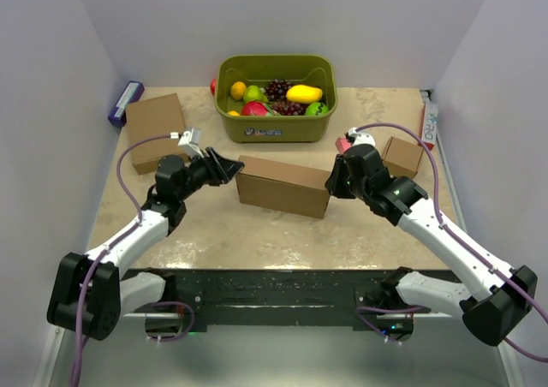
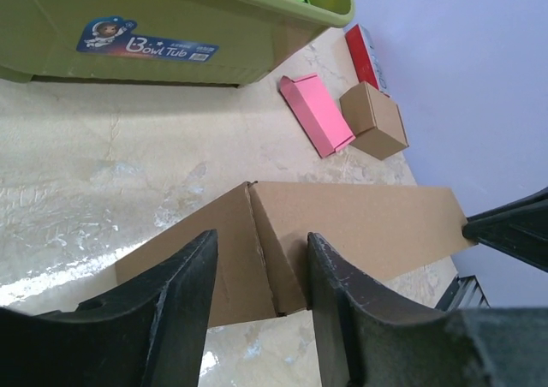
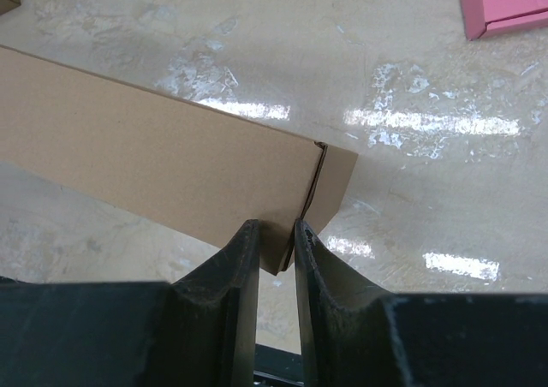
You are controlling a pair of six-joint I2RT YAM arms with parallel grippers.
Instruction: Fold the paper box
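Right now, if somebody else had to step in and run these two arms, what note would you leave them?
Left gripper: open, its fingers on either side of the left end of the paper box, not clearly touching it.
Right gripper: shut on the box's right end corner.
Box: mid-table, in front of the green fruit tub, lying as a long closed shape.
Done: the walls are up and the box looks closed.
Left: probably press the end seams home, check the tabs (not visible here), then release.
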